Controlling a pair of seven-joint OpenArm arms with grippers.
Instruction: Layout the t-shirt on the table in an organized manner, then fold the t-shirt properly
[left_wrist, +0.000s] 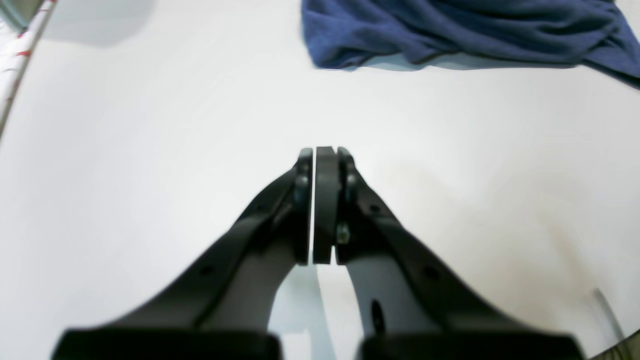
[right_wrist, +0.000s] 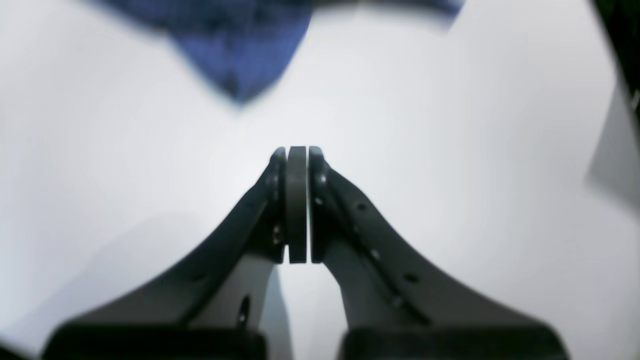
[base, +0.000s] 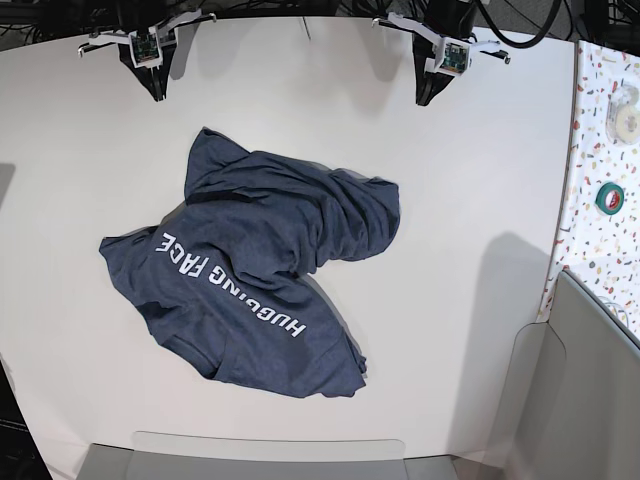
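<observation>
The dark heathered navy-blue cloth t-shirt (base: 255, 270) lies crumpled near the middle of the smooth matte white table (base: 460, 170), its white "HUGGING FACE" lettering facing up. Both pincers hang at the far edge, clear of the cloth: left pincer (left_wrist: 325, 152) and right pincer (right_wrist: 297, 150) are each pressed together, pinching nothing. A speckled terrazzo strip (base: 600, 150) borders the table's right side.

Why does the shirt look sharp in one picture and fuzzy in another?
Base view: t-shirt sharp, lettering readable. Left wrist view: shirt fairly clear, the near black jaws soft. Right wrist view: shirt corner badly blurred, shadows falling on the table.
</observation>
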